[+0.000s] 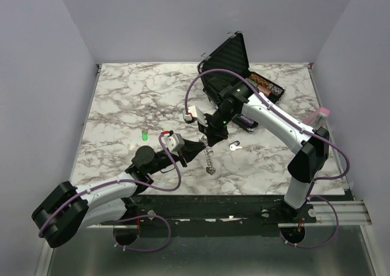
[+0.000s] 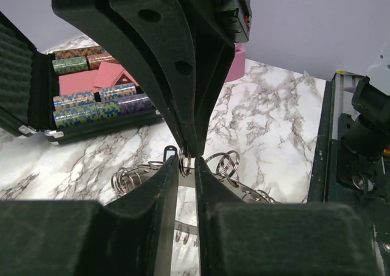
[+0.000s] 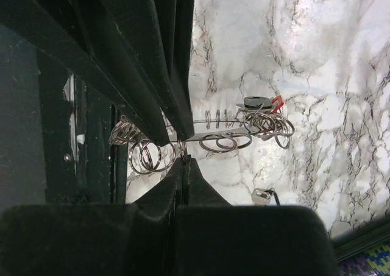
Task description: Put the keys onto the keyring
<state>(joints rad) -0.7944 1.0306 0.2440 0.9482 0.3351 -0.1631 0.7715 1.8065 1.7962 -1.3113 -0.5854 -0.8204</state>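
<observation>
The keyring (image 1: 210, 161) is a silver chain with several split rings, hanging between my two grippers above the table. It shows in the right wrist view (image 3: 226, 134) and the left wrist view (image 2: 223, 163). My right gripper (image 1: 209, 136) (image 3: 183, 161) is shut on one split ring. My left gripper (image 1: 200, 145) (image 2: 186, 169) is closing on the same ring from the opposite side, its jaws almost together. A silver key (image 1: 235, 145) (image 3: 262, 195) lies on the marble just right of the chain. A red-marked piece (image 3: 277, 102) hangs among the rings at the chain's far end.
An open black case (image 1: 228, 60) (image 2: 24, 75) stands at the back with coloured chips (image 1: 266, 84) (image 2: 91, 99) in its tray. A small green item (image 1: 144, 135) lies left of the grippers. A pink object (image 1: 321, 113) sits at the right edge.
</observation>
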